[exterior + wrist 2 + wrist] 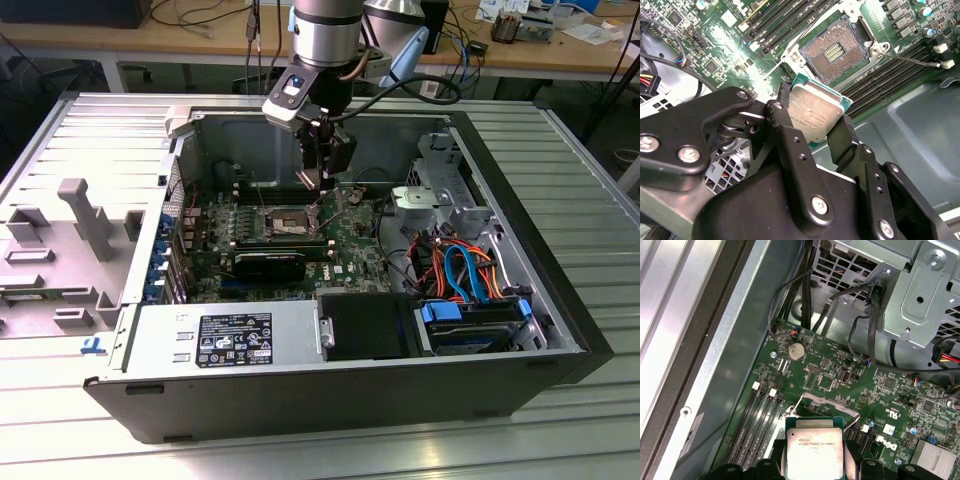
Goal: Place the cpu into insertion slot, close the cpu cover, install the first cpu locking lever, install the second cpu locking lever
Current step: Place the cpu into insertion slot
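Gripper (814, 116): jaws closed partway onto cpu (816, 109); black fingers (844, 137) clamp two opposite edges.
Cpu: silvery top facing camera, green rim, held in air clear of motherboard (730, 45). First wrist view: cpu (814, 447) between finger ends.
Slot (834, 49): tan-gold contacts bare, uncovered; near cpu, not touching.
Memory slots (890, 65): long, black, on both sides of slot.
Exterior view: gripper (322, 182) inside open case (330, 400), above board, close to slot (290, 222).
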`<state>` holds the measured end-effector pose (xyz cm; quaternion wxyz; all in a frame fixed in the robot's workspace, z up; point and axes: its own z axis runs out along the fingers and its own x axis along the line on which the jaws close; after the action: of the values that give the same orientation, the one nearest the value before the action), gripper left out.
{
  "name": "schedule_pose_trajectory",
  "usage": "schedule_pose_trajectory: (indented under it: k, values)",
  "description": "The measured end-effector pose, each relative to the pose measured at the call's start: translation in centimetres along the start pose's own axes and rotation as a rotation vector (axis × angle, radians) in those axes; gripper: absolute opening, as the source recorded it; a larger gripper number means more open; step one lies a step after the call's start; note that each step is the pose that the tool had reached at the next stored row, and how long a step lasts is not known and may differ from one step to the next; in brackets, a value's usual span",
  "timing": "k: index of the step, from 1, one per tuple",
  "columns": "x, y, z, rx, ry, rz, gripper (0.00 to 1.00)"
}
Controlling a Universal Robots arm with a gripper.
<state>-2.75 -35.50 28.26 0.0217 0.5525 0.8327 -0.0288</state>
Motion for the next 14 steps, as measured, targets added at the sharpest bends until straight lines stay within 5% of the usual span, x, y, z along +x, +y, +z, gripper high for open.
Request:
schedule_pose_trajectory:
  k: [14]
  values:
    - [0.0,-0.02,0.05,-0.0002,0.0028,0.011,0.54]
